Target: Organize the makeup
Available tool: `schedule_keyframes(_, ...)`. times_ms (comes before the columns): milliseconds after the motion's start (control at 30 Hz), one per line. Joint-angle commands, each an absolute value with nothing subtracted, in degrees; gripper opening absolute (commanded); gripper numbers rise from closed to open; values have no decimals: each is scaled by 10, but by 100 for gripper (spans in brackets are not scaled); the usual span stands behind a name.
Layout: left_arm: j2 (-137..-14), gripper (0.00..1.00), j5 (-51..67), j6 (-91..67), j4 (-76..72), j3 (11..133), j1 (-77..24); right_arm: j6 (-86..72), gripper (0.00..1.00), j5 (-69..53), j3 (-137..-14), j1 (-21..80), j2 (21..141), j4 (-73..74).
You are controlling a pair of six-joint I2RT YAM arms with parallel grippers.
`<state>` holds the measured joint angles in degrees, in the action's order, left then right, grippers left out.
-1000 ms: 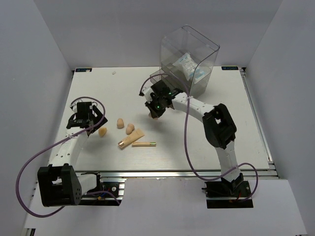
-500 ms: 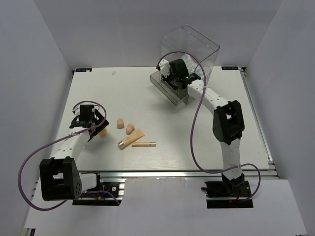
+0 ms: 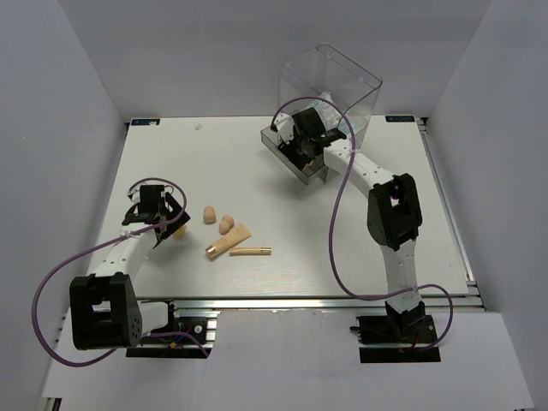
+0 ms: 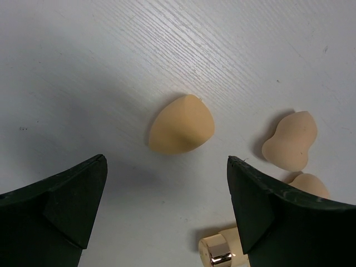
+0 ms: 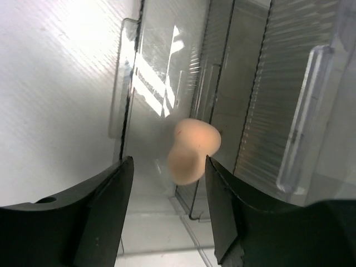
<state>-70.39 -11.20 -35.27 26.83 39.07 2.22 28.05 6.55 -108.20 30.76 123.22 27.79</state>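
Note:
My right gripper [image 5: 168, 162] is open above the pulled-out drawer [image 3: 291, 161] of the clear box [image 3: 342, 90]. A peach sponge [image 5: 193, 150] shows blurred just past its fingertips, touching neither finger. My left gripper [image 4: 167, 161] is wide open low over the table, with another peach sponge [image 4: 181, 125] lying just ahead of the gap. Two more sponges [image 3: 209, 214] [image 3: 226, 224] lie to its right. The beige tube [image 3: 229, 242] with its gold cap [image 4: 217, 253] and the thin gold stick [image 3: 251, 251] lie beside them.
The tall clear box stands at the back right of the white table [image 3: 171, 154]. The right arm [image 3: 390, 214] reaches across to the drawer front. White walls close in the table on three sides.
The right arm carried a sponge from mid-table to the drawer and its jaws have opened, freeing it. The left gripper has come down closer to the leftmost sponge.

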Motion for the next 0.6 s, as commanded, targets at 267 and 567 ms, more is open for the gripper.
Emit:
schedule_keyframes(267,-789,78,-113,-309,221,410,22,256,60,-90,-1032,301,1061,236)
schedule_keyframes(567,-829,15,-90,-316,205,458,22,248,60,-131,-943,294,985,201)
